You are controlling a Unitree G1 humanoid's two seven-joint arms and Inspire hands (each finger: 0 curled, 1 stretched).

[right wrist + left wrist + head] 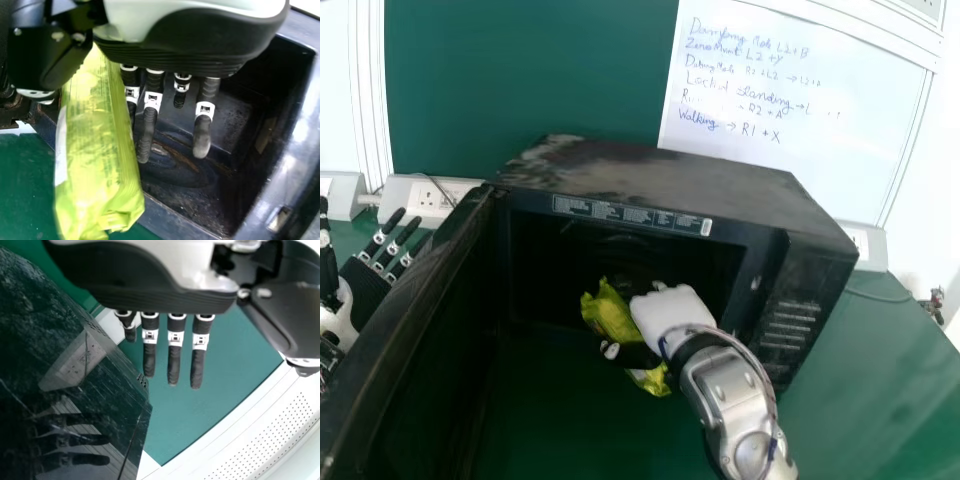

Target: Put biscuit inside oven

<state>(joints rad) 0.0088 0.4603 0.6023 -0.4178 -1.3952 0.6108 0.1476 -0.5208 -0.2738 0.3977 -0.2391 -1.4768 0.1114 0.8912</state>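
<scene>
You are operating the right hand [675,312] at the front opening of the oven [665,180]. Its thumb and fingers are clamping the green-yellow biscuit packet [611,317] between them. In the right wrist view, the thumb [37,65] is lying along one side of the packet, while the fingers [146,132] are extending on the other side, over the oven cavity [175,185]. The packet is sitting tilted at the opening; you cannot tell how far it is reaching inside. The oven door [415,325] is standing open on your left. The left hand [363,288] is resting idle beyond the door's outer face, its fingers straight and spaced apart. The oven is standing on the green table [890,400], and a whiteboard [790,180] bearing handwriting is standing behind it.
</scene>
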